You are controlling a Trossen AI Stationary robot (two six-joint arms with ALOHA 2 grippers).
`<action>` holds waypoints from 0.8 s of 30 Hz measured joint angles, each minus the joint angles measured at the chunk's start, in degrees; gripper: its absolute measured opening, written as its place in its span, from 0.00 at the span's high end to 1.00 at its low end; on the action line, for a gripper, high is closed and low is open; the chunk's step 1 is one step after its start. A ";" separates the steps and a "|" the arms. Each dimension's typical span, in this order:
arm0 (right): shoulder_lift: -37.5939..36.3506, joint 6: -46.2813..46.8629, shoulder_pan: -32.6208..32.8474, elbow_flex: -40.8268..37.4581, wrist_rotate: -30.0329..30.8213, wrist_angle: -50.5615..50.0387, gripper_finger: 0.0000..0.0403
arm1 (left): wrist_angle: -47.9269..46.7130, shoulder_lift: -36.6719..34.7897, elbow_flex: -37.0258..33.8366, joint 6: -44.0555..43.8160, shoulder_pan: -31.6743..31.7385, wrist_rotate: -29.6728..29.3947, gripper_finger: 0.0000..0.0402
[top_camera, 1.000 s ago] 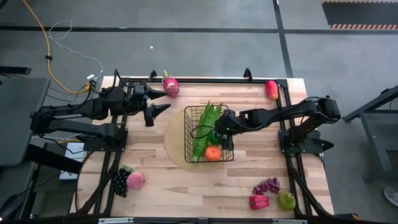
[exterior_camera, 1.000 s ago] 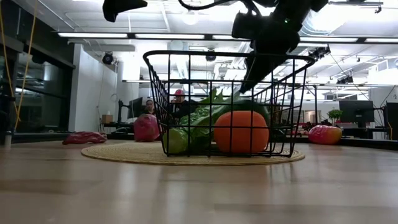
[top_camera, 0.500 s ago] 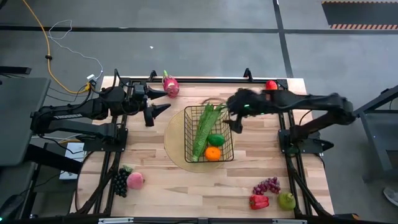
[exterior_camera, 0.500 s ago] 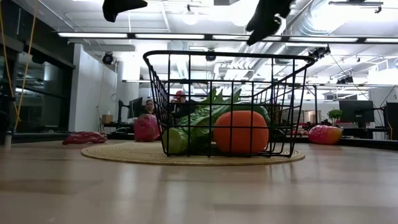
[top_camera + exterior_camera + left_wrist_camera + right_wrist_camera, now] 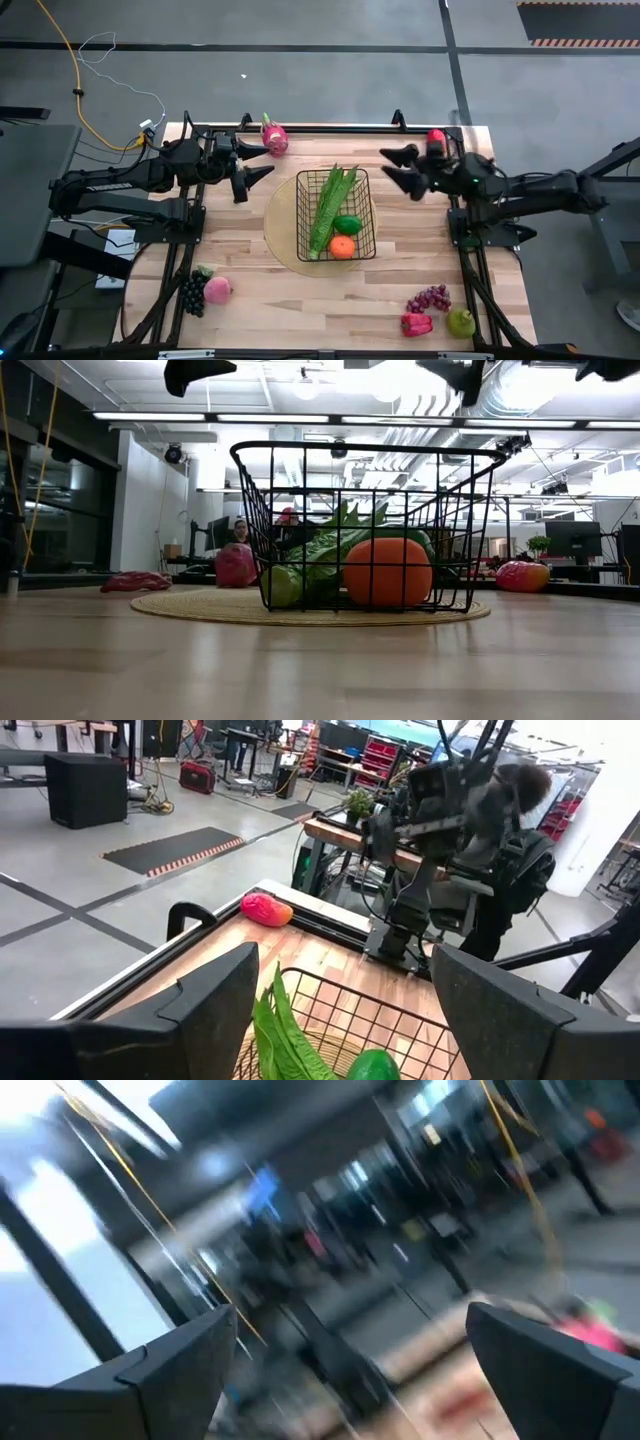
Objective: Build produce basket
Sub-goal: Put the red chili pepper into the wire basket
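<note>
The black wire basket (image 5: 336, 213) stands on a round tan mat (image 5: 285, 235) at mid table; it holds long green pods (image 5: 329, 208), a green pepper (image 5: 347, 225) and an orange (image 5: 342, 246). It also shows in the low view (image 5: 365, 525). My right gripper (image 5: 396, 168) is open and empty, raised right of the basket's far corner. My left gripper (image 5: 256, 162) is open and empty, raised left of the basket. A dragon fruit (image 5: 273, 136) lies at the far edge, a peach (image 5: 436, 140) at the far right.
Dark grapes (image 5: 191, 293) and a pink apple (image 5: 217, 290) lie near the front left. Red grapes (image 5: 430, 298), a red pepper (image 5: 417, 324) and a green fruit (image 5: 460, 322) lie at the front right. A red chili (image 5: 135, 581) shows in the low view.
My right gripper has risen out of the basket, empty, and drawn back toward the table's right edge, level and open. The green pepper now lies uncovered in the basket beside the orange. My left arm has kept still.
</note>
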 joint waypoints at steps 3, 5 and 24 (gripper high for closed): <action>-0.72 -2.71 0.02 -1.73 -1.50 7.51 0.05 | 0.02 0.00 0.00 -0.01 0.00 0.00 0.29; -0.86 -4.85 0.02 -1.75 -3.17 7.84 0.05 | 0.02 0.00 0.00 -0.01 0.00 0.01 0.29; -0.54 -5.36 0.00 -0.50 -0.41 -0.54 0.05 | -41.99 11.36 10.05 -27.55 6.94 -18.85 0.29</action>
